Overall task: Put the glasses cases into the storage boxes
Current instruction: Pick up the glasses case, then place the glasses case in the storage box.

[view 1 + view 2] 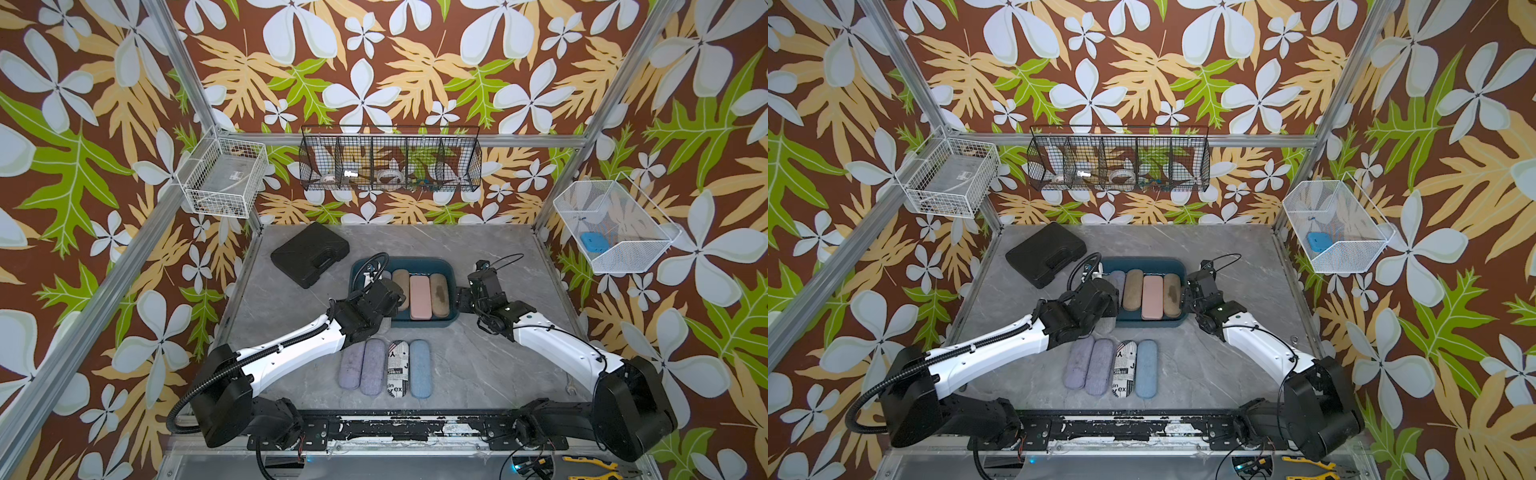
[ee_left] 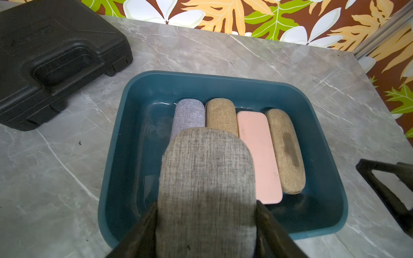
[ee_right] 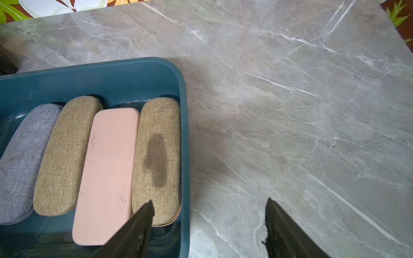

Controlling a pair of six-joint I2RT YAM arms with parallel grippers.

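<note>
Printed item: black-and-white newspaper-print oblong glasses case (image 1: 398,368), lying on the grey marble-look worktop (image 1: 478,365) and seen in both top views (image 1: 1124,368).
Far end of the lid: a large "Y".
Middle of the lid: a "J" beside blocks of small print. One heading seems to begin "SUB"; the rest is too small to read.
Near end of the lid: "in" above "ex", both cut off at the case's edge.
Small white label (image 1: 237,175) inside the white wire basket (image 1: 199,199): print too small to read.
</note>
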